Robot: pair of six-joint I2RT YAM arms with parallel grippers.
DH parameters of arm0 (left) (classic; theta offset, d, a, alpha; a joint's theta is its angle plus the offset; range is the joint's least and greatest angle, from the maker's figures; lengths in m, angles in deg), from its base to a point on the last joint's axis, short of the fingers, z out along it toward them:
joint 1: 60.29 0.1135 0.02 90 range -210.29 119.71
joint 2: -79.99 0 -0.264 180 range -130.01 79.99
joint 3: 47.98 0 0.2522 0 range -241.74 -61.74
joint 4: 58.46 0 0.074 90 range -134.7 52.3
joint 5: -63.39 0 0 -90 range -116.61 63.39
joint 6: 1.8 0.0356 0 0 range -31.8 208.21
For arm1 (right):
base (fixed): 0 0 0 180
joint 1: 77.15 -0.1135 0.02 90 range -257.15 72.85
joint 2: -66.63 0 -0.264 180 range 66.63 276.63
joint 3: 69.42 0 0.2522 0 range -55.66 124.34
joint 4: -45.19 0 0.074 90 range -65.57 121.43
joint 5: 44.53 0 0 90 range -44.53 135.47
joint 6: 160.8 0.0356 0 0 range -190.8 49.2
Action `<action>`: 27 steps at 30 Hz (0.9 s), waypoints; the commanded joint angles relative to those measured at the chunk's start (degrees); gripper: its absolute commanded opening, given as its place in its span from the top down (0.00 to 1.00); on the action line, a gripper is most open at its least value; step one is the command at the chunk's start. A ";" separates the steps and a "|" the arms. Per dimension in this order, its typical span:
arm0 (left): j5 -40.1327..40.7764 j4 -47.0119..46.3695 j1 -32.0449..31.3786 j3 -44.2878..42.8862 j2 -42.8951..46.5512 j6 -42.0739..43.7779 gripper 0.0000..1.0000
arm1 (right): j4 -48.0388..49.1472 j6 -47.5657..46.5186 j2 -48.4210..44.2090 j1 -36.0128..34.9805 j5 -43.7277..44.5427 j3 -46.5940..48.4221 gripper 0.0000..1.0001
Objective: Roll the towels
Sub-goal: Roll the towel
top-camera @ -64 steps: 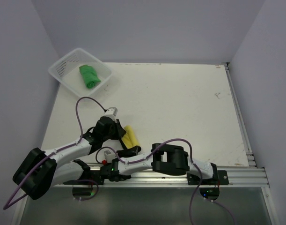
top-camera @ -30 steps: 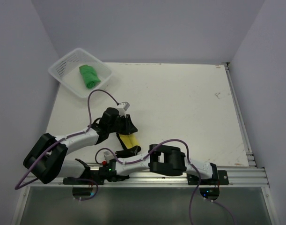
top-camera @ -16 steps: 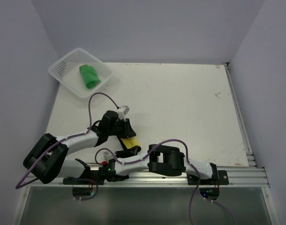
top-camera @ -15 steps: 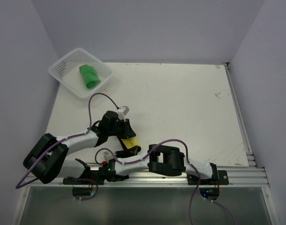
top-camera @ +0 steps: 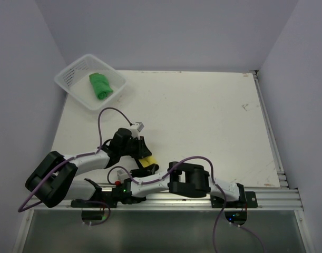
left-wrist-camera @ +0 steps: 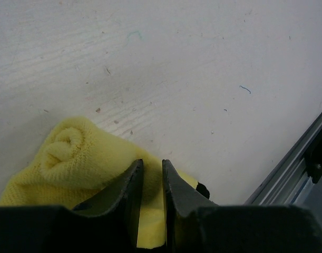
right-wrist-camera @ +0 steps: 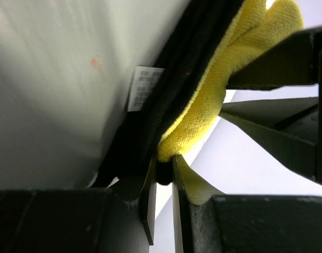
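Partly rolled yellow towel (left-wrist-camera: 71,158). Left tool (left-wrist-camera: 149,182) presses cloth beside its coil, jaws nearly closed; right tool (right-wrist-camera: 163,169) clamps its black edge. Best: right anchors, left winds tight.

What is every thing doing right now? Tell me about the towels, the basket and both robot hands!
green towel: rolled up, lying in the basket.
basket: upright at the far left corner of the table, holding the green towel.
yellow towel: rolled at one end, on the table, pinched by the right gripper, pressed by the left.
left gripper: slightly open, pressing on the yellow towel.
right gripper: shut on the yellow towel's edge.
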 commanded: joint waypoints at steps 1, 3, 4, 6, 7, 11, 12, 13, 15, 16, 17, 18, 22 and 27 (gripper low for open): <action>1.41 0.58 -0.02 1.89 0.36 -0.08 0.75 | 14.26 5.72 1.62 2.29 -22.40 -5.96 0.93; 1.58 0.23 -0.02 2.24 0.27 -0.43 0.75 | 16.90 6.69 -2.14 2.20 -22.14 -8.59 0.85; 1.67 0.05 -0.10 2.42 0.18 -0.52 0.75 | 17.86 7.13 -3.73 2.20 -22.14 -9.56 0.82; 1.76 -0.12 -0.10 2.42 0.01 -0.60 0.75 | 21.29 8.62 -6.55 2.20 -22.23 -12.63 0.76; 2.02 -0.21 -0.10 2.42 -0.08 -0.78 0.75 | 22.26 9.06 -9.52 2.20 -22.32 -13.60 0.72; 2.73 -0.39 -0.10 2.59 0.01 -1.22 0.75 | 27.17 11.96 -15.78 2.20 -21.53 -17.47 0.65; 2.90 -0.48 -0.10 2.68 -0.08 -1.22 0.75 | 27.89 12.32 -16.92 2.11 -21.27 -19.05 0.63; 2.99 -0.48 -0.02 2.77 -0.08 -1.22 0.75 | 28.50 12.75 -17.98 2.11 -21.18 -19.76 0.62; 3.08 -0.56 -0.10 2.77 -0.08 -1.31 0.75 | 29.65 13.90 -20.70 2.11 -20.74 -21.34 0.60; 3.25 -0.74 -0.10 2.77 -0.08 -1.40 0.75 | 29.74 14.16 -21.49 2.20 -20.56 -21.78 0.60; 3.34 -0.83 -0.10 2.94 -0.08 -1.48 0.75 | 29.74 14.77 -22.81 2.20 -20.39 -22.14 0.58; 3.34 -1.00 -0.10 2.95 -0.08 -1.48 0.75 | 29.74 15.13 -23.60 2.11 -20.38 -22.75 0.58; 3.43 -1.53 -0.10 3.03 -0.26 -1.66 0.75 | 30.09 16.53 -27.03 2.20 -20.91 -24.42 0.53; 3.34 -1.97 -0.10 3.12 -0.43 -1.84 0.75 | 31.06 18.91 -30.81 2.11 -21.09 -27.06 0.50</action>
